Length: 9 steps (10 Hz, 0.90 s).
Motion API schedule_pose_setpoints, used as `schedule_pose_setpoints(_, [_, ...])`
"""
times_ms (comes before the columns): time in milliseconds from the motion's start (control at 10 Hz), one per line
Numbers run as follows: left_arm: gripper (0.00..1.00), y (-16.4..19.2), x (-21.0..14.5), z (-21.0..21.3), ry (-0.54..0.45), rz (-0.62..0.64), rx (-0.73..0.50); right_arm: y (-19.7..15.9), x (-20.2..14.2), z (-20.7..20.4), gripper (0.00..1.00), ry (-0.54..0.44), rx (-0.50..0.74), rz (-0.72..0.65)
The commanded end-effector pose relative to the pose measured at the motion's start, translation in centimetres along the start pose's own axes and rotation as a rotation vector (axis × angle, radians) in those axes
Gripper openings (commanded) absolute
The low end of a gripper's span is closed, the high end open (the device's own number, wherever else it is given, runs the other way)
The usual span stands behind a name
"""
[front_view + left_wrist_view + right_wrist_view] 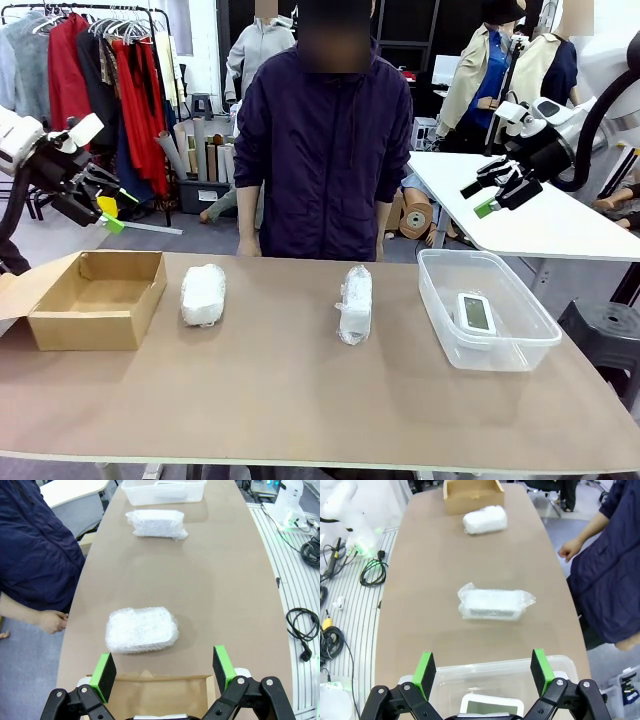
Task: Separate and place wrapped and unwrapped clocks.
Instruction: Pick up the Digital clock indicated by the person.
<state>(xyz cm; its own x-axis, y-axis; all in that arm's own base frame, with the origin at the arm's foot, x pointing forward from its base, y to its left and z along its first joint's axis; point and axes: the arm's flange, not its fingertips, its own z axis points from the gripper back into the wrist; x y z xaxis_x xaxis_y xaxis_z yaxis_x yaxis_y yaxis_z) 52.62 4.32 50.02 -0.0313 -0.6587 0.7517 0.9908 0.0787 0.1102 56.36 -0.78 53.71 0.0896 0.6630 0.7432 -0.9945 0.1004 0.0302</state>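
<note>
Two bubble-wrapped clocks lie on the brown table: one [203,294] left of centre, also the near wrapped clock [141,629] in the left wrist view, and one [355,303] at centre, the middle bundle [492,604] in the right wrist view. A bare white clock [476,315] lies inside the clear tub [505,350]. My left gripper [108,215] hangs open, high above the table's left end, over the cardboard box. My right gripper [497,195] hangs open, high at the right, above the tub. Both hold nothing.
An open cardboard box [90,325] sits at the table's left end. A person in a dark jacket [325,140] stands at the far side, hands down by the edge. A white table [540,215] stands behind at the right. Cables lie on the slatted metal platform beside the table.
</note>
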Motion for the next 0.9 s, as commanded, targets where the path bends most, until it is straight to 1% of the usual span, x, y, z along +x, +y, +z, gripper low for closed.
schedule_pose_setpoints(0, [1.0, -0.4, 0.14, -0.02, 0.002, -0.004, -0.003, 0.41, -0.27, -0.16, 1.0, 0.018, -0.011, 0.023])
schedule_pose_setpoints(800, [1.0, -0.4, 0.14, -0.02, 0.002, -0.004, -0.003, 0.41, -0.27, -0.16, 1.0, 0.018, -0.011, 0.023])
